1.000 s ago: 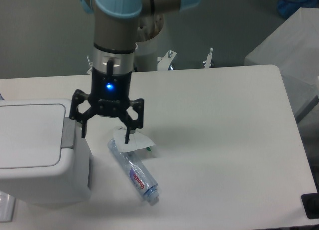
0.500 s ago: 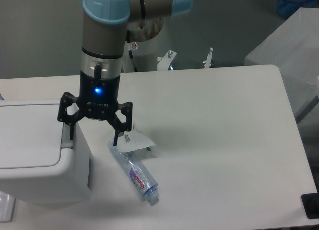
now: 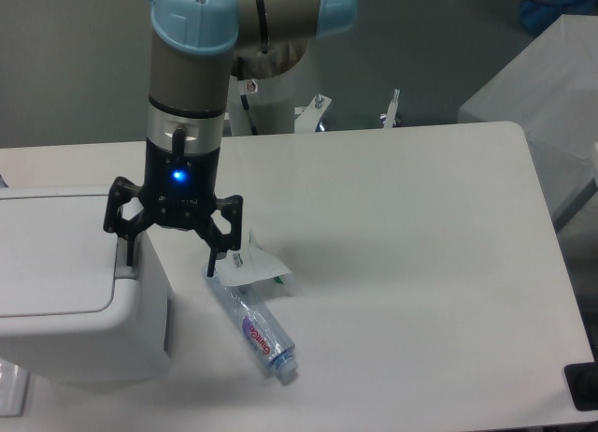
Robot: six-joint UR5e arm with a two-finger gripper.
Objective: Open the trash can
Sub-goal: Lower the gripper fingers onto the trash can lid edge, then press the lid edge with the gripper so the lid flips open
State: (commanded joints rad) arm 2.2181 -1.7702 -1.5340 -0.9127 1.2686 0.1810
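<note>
Mostly what fills my view is the white table (image 3: 402, 264), its right edge and near edge running out of the picture. At the left stands the trash can (image 3: 79, 301), a boxy white bin cut off by the left border, so I see only its right portion and its flat lid (image 3: 56, 254), which lies shut. A grey strip (image 3: 124, 264) runs along the lid's right edge, partly covered by the tool.

Above it my arm (image 3: 192, 67) comes down from the top of the frame, its upper joints cropped, a blue light glowing on the wrist. The gripper (image 3: 168, 256) hangs with its two fingers spread wide and nothing between them. Its left-hand finger in the picture sits over the grey strip at the bin's right edge; I cannot tell whether the tip touches it. The other finger (image 3: 213, 254) hangs over the table, just above the bottle's end.

Beside the bin a crushed clear bottle (image 3: 252, 324) lies slantwise with a red-and-blue label I cannot read. A small white scrap of paper (image 3: 257, 266) lies at its upper end, partly behind the fingertip.
</note>
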